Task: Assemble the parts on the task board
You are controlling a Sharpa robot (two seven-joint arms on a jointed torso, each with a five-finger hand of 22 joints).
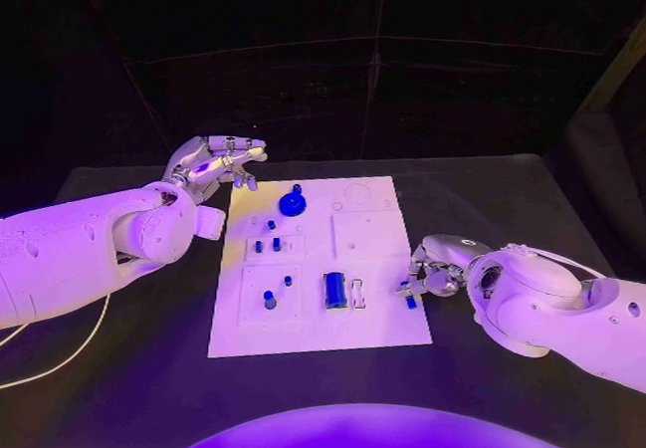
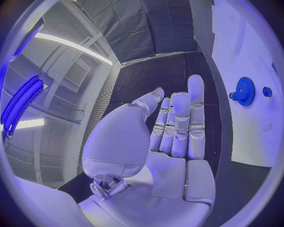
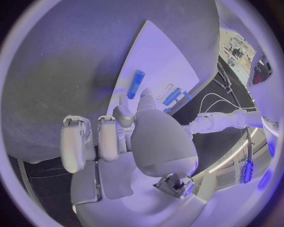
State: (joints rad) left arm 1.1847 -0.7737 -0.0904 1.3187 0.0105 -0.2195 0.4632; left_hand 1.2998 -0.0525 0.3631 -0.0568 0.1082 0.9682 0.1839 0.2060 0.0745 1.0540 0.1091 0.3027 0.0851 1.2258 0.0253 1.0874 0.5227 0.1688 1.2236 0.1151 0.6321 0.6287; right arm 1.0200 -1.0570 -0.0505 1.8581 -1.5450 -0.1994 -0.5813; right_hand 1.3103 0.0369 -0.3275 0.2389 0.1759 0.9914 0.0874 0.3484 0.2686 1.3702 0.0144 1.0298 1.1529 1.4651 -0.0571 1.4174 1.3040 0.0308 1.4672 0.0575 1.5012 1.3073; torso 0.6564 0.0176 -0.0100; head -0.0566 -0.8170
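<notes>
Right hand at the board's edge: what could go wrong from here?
The right hand seems to reach for a small blue part at the task board rim; a slip could knock it onto the black table. Its fingers might also stray over to the blue cylinder and nudge it. The left hand holds nothing and cannot steady the board.

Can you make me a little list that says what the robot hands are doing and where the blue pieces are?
left hand: raised beside the board's far left corner, fingers stretched out, holding nothing
right hand: at the board's right edge, reaching for a small blue piece
task board: white plate in the middle of the black table
blue gear: at the board's far end, near the left hand
blue cylinder: lying on the board's near half
other small blue pieces: dotted on the board's left side
</notes>
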